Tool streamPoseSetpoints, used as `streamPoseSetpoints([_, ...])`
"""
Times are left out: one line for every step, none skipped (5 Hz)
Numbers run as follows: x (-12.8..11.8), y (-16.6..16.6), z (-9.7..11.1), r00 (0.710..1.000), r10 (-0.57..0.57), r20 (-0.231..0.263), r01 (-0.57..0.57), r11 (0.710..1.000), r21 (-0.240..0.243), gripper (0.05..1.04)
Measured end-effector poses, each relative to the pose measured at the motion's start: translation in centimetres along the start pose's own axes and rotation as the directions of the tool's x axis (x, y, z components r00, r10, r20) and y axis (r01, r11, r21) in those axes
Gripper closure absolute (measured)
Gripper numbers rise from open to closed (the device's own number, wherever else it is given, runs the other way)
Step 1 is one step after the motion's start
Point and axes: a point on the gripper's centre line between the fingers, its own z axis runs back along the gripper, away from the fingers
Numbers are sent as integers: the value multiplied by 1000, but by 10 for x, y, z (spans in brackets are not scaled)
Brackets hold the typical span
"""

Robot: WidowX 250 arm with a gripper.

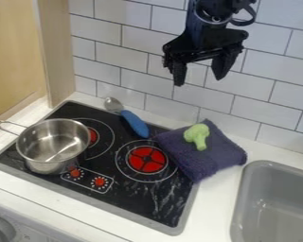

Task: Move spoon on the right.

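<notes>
- On the stove (138, 194), at left, the pot (45, 164) could be bumped by a wide approach.
- Between pot and cloth (212, 161), the spoon (136, 124) is laid; its handle could be rolled by an off-centre pinch.
- Above, the gripper (200, 81) is held empty, fingers apart.
- Rightward, the broccoli (197, 136) could be toppled by a low carry.

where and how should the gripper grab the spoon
Best bet: the middle of the blue handle of the spoon, from above. The handle looks thick and straight, while the metal bowl is rounded and likely slippery. It lies slanting across the back of the stove, so the gripper should turn until its jaws close across the handle's width.
</notes>
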Motion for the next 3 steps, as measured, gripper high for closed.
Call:
streamPoseSetpoints([-12,10,-13,999,-8,-39,10,999,50,84])
streamPoseSetpoints([-8,24,-17,997,53,-61,-46,994,102,84])
streamPoseSetpoints([3,42,-30,986,152,-69,-141,979,145,84])
